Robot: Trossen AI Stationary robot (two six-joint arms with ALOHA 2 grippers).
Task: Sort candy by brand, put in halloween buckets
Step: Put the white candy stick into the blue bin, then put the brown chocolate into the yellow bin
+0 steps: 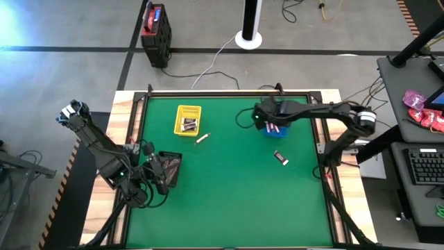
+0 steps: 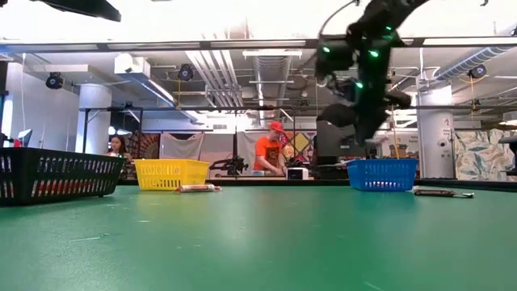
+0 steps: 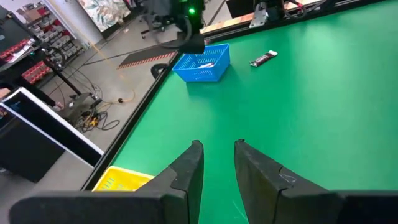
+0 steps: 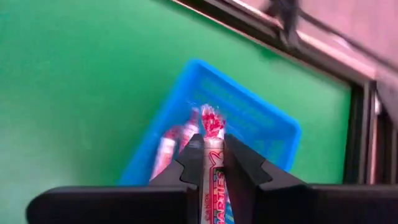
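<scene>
Surface: green table (image 1: 229, 194) with a wooden border and dark rails, standing on a grey floor with black tape lines. Room beyond, low view: open workshop with ceiling ducts, white columns, a person in an orange shirt (image 2: 272, 153) at a far bench.

Bins: yellow bin (image 1: 187, 119) toward the far left, dark-wrapped candy inside; blue bin (image 1: 275, 129) toward the far right, reddish-pink candy inside; black bin (image 1: 168, 169) at the near left, beside the left arm.

Loose candy: one whitish bar (image 1: 202, 139) just beside the yellow bin; one dark bar (image 1: 280, 158) on the open green, nearer than the blue bin.

Right gripper (image 4: 212, 163): above the blue bin, jaws drawn narrow and clamped on a candy roll (image 4: 213, 146) with a reddish-pink twisted end that sticks out past the fingertips; the roll hangs over the bin, clear of the candy lying in it.

Left gripper (image 3: 217, 163): low at the near left, by the black bin, jaws a narrow gap apart, nothing between them
</scene>
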